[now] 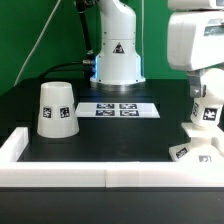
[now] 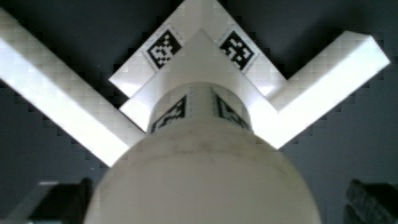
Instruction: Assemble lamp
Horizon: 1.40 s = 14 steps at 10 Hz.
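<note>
While the end effector (image 1: 204, 100) stands wide open, bulb (image 2: 199, 160) between its jaws, nothing gripped, shade (image 1: 55, 108) at the exterior view's left.

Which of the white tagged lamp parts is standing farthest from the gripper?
The tapered shade, standing alone on the exterior view's left. The bulb and base block are right by the open gripper on the exterior view's right.

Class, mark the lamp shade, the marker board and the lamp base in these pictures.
lamp shade (image 1: 56, 94): exterior view, side wall above its tag.
marker board (image 1: 119, 109): exterior view, middle of the board.
lamp base (image 2: 199, 32): wrist view, white face between its two upper tags.
</note>
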Available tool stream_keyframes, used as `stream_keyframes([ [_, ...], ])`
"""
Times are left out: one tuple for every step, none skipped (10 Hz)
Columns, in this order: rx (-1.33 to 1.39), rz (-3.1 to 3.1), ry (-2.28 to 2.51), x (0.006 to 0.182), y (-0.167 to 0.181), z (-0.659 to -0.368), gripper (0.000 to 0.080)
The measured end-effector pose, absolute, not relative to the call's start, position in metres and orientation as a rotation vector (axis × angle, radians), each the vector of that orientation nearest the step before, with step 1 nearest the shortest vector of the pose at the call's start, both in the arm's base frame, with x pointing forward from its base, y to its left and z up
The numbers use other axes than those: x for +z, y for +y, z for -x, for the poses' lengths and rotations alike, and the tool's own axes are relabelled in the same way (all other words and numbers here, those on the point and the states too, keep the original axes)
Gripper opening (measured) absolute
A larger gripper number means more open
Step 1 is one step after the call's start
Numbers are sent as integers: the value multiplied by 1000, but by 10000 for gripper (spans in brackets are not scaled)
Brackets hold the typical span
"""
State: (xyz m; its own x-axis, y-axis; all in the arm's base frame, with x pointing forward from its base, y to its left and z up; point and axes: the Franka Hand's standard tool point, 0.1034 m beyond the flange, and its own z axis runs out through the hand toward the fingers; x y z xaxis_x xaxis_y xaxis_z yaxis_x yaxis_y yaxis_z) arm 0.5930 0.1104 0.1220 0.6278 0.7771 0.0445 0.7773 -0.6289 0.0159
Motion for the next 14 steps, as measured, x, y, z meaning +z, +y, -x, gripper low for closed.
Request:
stream_keyframes([
  [-73,2808,-1399,122,110,-593,698],
  [-72,2760,-1494,121,109,-593,698],
  [-70,2720,-1568,121,108,-593,698],
  [-71,2689,-1625,121,108,-593,698],
  [-68,2636,-1726,121,108,-594,698],
  [-66,2598,-1785,121,107,-593,698],
  [-62,2594,-1788,119,106,-592,698],
  [-61,2598,-1781,119,106,-591,698],
  [-61,2599,-1780,119,106,-591,698],
  [-60,2604,-1773,119,106,-591,577],
  [-60,2607,-1767,119,106,-591,577],
  [-60,2607,-1767,119,106,-591,575],
  [-60,2608,-1767,119,106,-591,575],
  [-60,2619,-1749,119,105,-591,575],
])
